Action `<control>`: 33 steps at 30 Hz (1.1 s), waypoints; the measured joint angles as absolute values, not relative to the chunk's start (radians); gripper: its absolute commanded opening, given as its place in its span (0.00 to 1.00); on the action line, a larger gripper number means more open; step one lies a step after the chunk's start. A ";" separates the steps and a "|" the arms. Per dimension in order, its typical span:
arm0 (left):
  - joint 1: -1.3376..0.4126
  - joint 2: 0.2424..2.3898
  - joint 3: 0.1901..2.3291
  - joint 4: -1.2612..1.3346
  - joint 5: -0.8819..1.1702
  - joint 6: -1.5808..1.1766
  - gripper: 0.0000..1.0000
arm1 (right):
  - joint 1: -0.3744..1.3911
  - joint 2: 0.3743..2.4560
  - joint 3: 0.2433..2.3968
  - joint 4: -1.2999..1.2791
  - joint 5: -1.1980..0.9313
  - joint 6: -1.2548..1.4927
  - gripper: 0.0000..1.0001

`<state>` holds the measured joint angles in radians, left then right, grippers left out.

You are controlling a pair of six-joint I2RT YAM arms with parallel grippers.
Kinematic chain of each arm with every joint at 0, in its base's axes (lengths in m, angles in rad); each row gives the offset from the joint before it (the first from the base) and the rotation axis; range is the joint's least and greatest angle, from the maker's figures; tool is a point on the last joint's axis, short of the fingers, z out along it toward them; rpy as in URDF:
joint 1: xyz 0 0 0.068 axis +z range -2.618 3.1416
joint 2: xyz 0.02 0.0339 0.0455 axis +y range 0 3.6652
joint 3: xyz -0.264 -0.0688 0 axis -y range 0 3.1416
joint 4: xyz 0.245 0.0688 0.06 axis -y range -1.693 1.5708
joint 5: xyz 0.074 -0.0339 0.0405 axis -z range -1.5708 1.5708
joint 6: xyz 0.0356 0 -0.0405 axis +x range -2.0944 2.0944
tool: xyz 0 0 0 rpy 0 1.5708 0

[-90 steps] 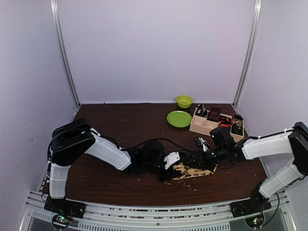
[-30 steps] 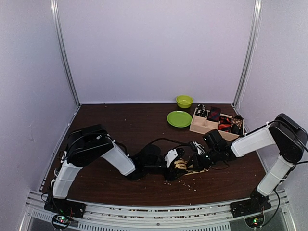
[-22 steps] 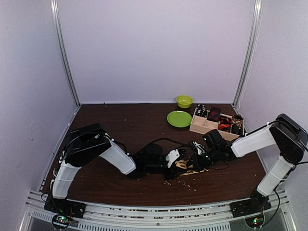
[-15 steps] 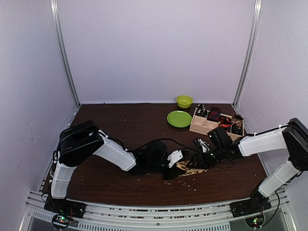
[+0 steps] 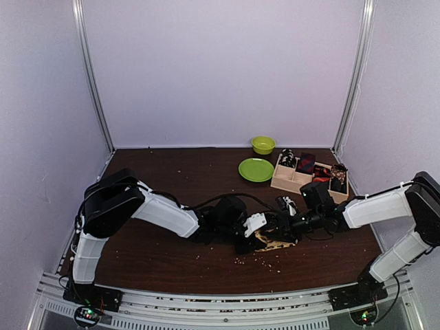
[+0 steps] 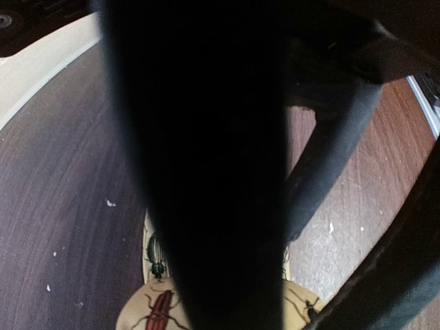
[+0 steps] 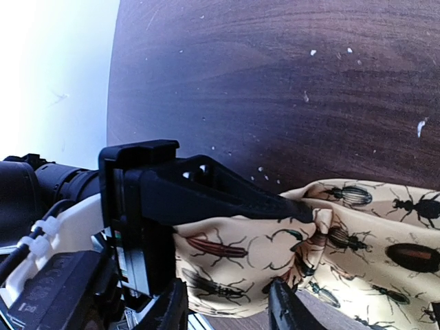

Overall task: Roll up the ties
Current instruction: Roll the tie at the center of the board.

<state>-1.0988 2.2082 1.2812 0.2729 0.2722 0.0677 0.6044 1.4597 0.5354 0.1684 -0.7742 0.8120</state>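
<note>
From above: found the tan tie [image 5: 276, 243], printed with beetles, bunched on the table [image 5: 172, 185] right of centre, toward the near edge. Saw the left gripper [image 5: 253, 236] and right gripper [image 5: 283, 229] meeting over it and covering most of it. Saw open tabletop stretching left and back of them. Farther back on the right, made out a green plate [image 5: 256, 169], a green bowl [image 5: 262, 144] and a wooden tray [image 5: 282, 181] holding small rolled ties [image 5: 306, 163], close to the right wall. Could not judge either grip from here.

Left wrist: saw little past a broad black shape [image 6: 206, 151] across the lens. Glimpsed a scrap of the tie beneath it, cut off by the bottom edge. Could not tell how the left jaws stood.

Right wrist: saw the right fingertips [image 7: 283, 311] standing apart, released, with fabric lying between them. Saw one black finger [image 7: 227, 196] of the left gripper lying across a fold of the tie; could not find its partner.
</note>
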 measured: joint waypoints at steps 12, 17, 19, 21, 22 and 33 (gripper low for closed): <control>-1.090 2.206 1.282 0.249 0.291 0.074 0.43 | 0.624 1.522 0.536 0.244 -0.758 0.820 0.00; -1.086 2.204 1.282 0.250 0.291 0.077 0.57 | 0.617 1.539 0.521 0.289 -0.760 0.808 0.00; -1.084 2.202 1.281 0.258 0.286 0.078 0.60 | 0.615 1.541 0.511 0.306 -0.760 0.805 0.00; -1.081 2.199 1.277 0.264 0.280 0.077 0.61 | 0.608 1.544 0.504 0.319 -0.765 0.799 0.00; -1.081 2.197 1.275 0.266 0.279 0.078 0.62 | 0.602 1.544 0.499 0.325 -0.768 0.794 0.00; -1.080 2.200 1.286 0.318 0.328 0.073 0.72 | 0.511 1.548 0.471 0.290 -0.798 0.736 0.00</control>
<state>-1.0798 2.1998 1.2861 0.3180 0.3283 0.0727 0.5110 1.5478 0.4709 0.2897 -0.7982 0.7357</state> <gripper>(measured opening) 0.715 0.029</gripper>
